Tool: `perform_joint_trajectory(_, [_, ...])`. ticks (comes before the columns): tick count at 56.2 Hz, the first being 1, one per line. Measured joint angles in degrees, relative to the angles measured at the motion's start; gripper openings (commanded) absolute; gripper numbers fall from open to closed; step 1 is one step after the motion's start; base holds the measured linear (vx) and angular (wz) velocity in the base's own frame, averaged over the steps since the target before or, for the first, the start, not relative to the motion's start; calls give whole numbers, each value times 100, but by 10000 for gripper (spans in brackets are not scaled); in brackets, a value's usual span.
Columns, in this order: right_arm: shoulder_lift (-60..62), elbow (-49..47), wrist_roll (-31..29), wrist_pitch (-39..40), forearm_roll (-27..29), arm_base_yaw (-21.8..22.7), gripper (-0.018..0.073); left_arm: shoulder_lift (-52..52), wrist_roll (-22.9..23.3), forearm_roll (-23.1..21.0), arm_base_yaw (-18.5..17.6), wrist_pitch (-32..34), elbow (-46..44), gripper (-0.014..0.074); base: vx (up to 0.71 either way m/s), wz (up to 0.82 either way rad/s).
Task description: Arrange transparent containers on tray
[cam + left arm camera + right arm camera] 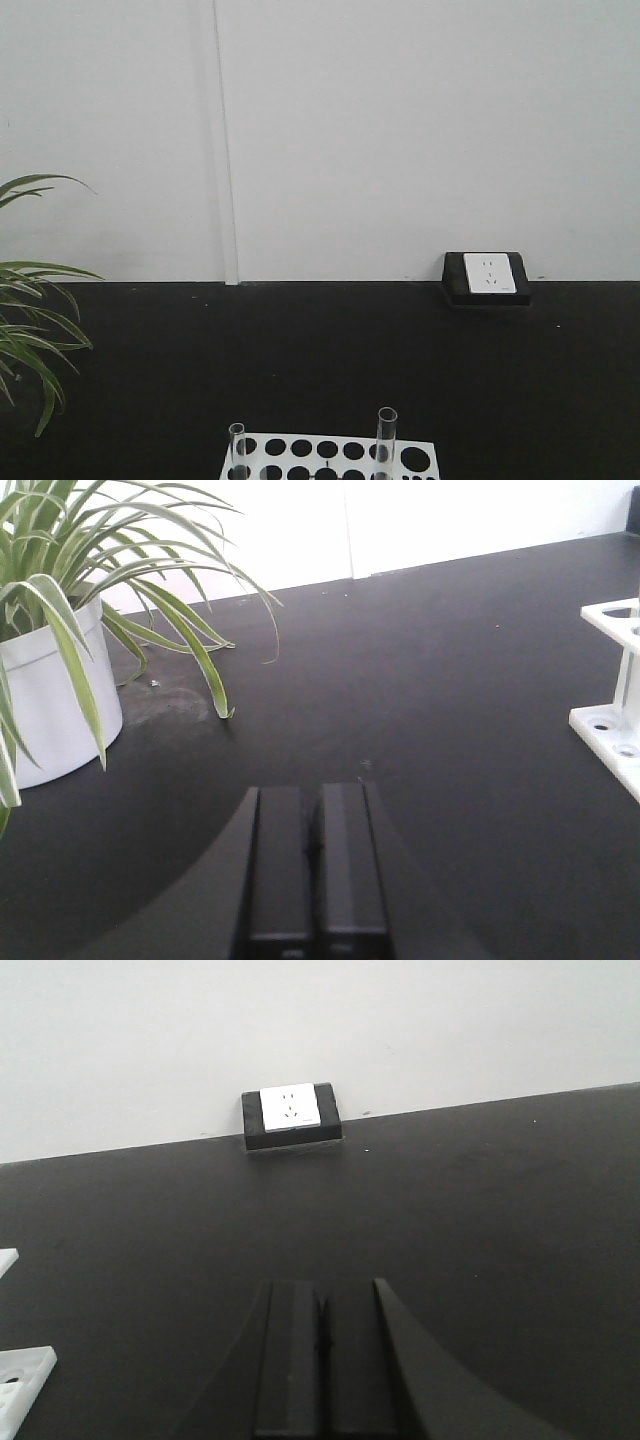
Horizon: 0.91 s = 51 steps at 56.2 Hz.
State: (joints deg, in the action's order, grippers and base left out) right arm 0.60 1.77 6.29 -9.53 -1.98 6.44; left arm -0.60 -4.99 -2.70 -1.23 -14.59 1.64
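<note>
Early in the job, by the look of it: nothing lifted yet. At the bottom edge of the front view, a tall, slender clear glass test tube point(386, 440) upright in a flat white plastic rack with round holes point(313, 460), toward its right side. Near the rack's left end, a second clear tube point(237, 447), also upright and well apart from the first. All of it on the matte black table point(300, 350), below a white wall socket in a black frame point(489, 273). No sight of the yellow tray in any view, so impossible to say where the tubes must go.

Left tool point(312, 805): black fingers pressed together, gripping nothing, over bare table between a striped green plant in a round white pot point(50, 700) and the rack's corner at the right edge. Right tool point(322, 1295): likewise closed and empty, pointing toward the socket, with a corner of the rack just showing at the lower left.

Judged as the approach before a first pick. Next: open one tool, swing toward the rack, come down around a tube near its rim, close gently on the glass, then lift straight up until clear of the hole. Worth care: thin round glass, probably slippery, and likely to catch on the hole's edge if pulled at an angle.
</note>
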Motion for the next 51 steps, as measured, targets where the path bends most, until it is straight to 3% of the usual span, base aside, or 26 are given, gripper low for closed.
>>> perform_joint_trajectory(10, [0, 0, 0, 0, 0, 0, -11, 0, 0, 0, 0, 74, 0, -6, 0, 0])
perform_joint_trajectory(28, [0, 0, 0, 162, 0, 0, -11, 0, 0, 0, 0, 1000, 0, -6, 0, 0])
perform_joint_trajectory(43, [0, 0, 0, 1190, 0, 0, -11, 0, 0, -5, 0, 1384, 7, -6, 0, 0])
perform_joint_trajectory(51, [0, 0, 0, 1688, 0, 0, -11, 0, 71, -24, 0, 2284, 7, -6, 0, 0])
